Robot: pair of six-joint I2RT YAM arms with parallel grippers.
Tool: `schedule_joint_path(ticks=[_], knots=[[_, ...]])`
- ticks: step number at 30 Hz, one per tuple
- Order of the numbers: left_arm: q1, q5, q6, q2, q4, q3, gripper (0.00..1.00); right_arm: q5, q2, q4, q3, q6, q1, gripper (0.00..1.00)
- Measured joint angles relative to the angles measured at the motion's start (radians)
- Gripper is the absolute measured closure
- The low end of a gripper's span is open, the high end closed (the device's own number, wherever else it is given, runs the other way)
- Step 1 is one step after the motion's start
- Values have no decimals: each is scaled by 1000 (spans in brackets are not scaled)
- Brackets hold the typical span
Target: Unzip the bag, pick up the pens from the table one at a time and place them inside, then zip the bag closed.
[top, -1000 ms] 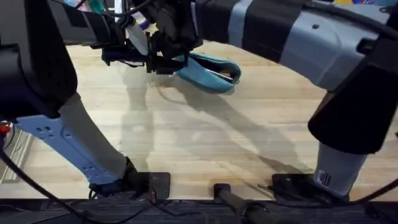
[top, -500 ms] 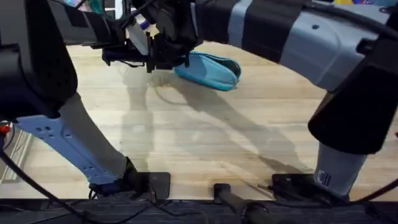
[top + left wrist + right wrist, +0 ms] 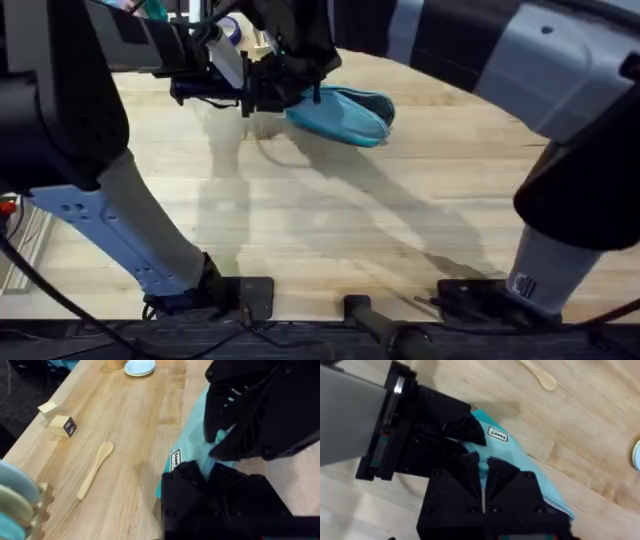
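The teal bag (image 3: 345,114) lies on the pale wooden table (image 3: 330,220) at the far middle, its top still open at the right end. Both grippers meet at its left end. My left gripper (image 3: 248,98) is shut on the bag's end, next to a small white label (image 3: 175,460). Just right of it, my right gripper (image 3: 295,88) is pinched shut on the bag's top edge (image 3: 482,457), its fingers (image 3: 497,472) nearly touching. The teal fabric (image 3: 192,445) runs between the two black grippers. The pens are hidden.
A wooden spoon (image 3: 95,470) lies on the table beyond the bag, with small wooden blocks (image 3: 57,422) and a pale blue dish (image 3: 139,367) farther off. A rack of plates (image 3: 17,505) stands at the table's edge. Bare wood stretches in front of the bag.
A second ago the bag's right end gaped open; now it is still open. My right gripper and the bag have shifted slightly to the right.
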State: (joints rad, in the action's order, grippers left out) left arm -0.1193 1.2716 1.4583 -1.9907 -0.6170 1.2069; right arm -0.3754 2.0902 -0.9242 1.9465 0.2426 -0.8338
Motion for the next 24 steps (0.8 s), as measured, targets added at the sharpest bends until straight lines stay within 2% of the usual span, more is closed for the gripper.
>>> schedule_joint_path(ticks=[10,24], knots=[[4,-9,0,0,1,-3,958,25,-8,-77,1,-145,35,969],[-1,-10,0,0,5,-3,958,36,-38,-180,1,-174,118,967]])
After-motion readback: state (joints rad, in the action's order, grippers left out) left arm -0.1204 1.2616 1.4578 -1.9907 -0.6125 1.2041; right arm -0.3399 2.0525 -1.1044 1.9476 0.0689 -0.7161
